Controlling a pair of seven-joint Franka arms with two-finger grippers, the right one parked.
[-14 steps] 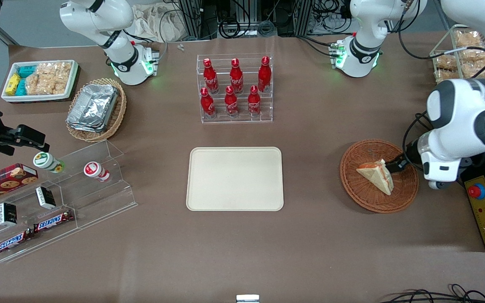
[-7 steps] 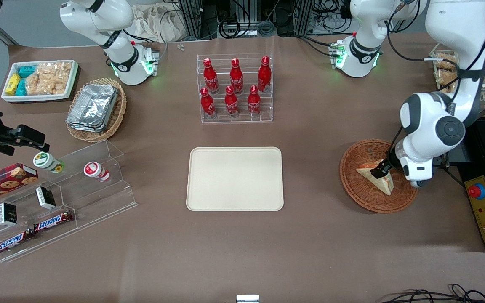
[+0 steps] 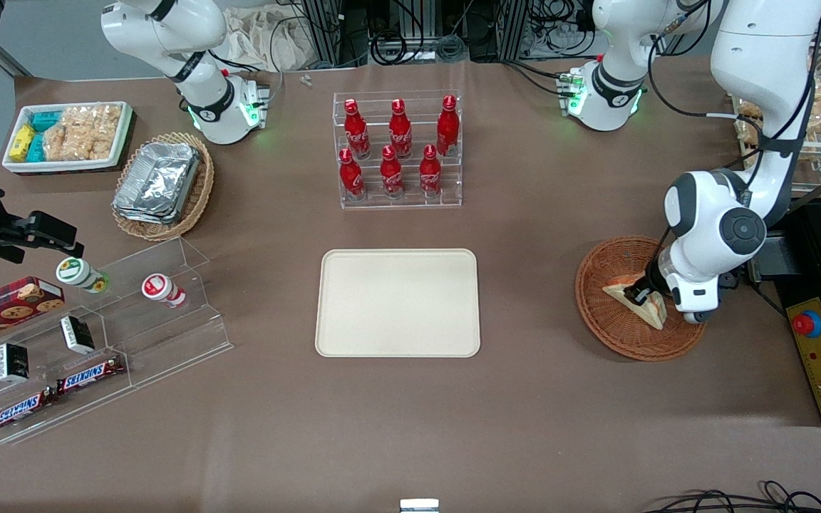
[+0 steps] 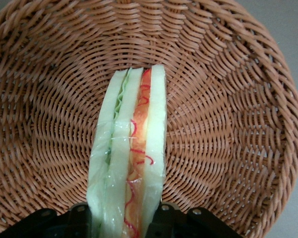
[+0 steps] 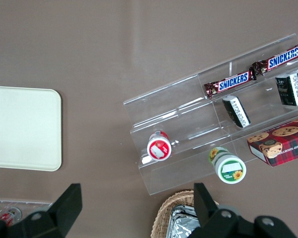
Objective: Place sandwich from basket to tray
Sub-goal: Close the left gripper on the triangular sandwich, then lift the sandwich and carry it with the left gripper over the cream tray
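The sandwich [image 3: 651, 311] stands on edge in the reddish-brown wicker basket [image 3: 606, 329], toward the working arm's end of the table. My left gripper [image 3: 643, 291] is down in the basket, closing on the sandwich at one end. In the left wrist view the sandwich [image 4: 131, 144] shows pale bread with green and orange-red filling, and the black fingers [image 4: 80, 212] close on both its bread faces. The sandwich still rests on the basket's weave [image 4: 228, 99]. The cream tray [image 3: 400, 303] lies flat in the middle of the table with nothing on it.
A clear rack of red bottles [image 3: 396, 149] stands farther from the front camera than the tray. Toward the parked arm's end are a tan basket of foil containers [image 3: 161, 185], a white snack bin [image 3: 68, 135] and a clear stepped shelf [image 3: 111, 335]. A control box [image 3: 820, 356] sits beside the basket.
The left arm, already over the basket, lowered its gripper onto the sandwich. The sandwich has stayed where it was.
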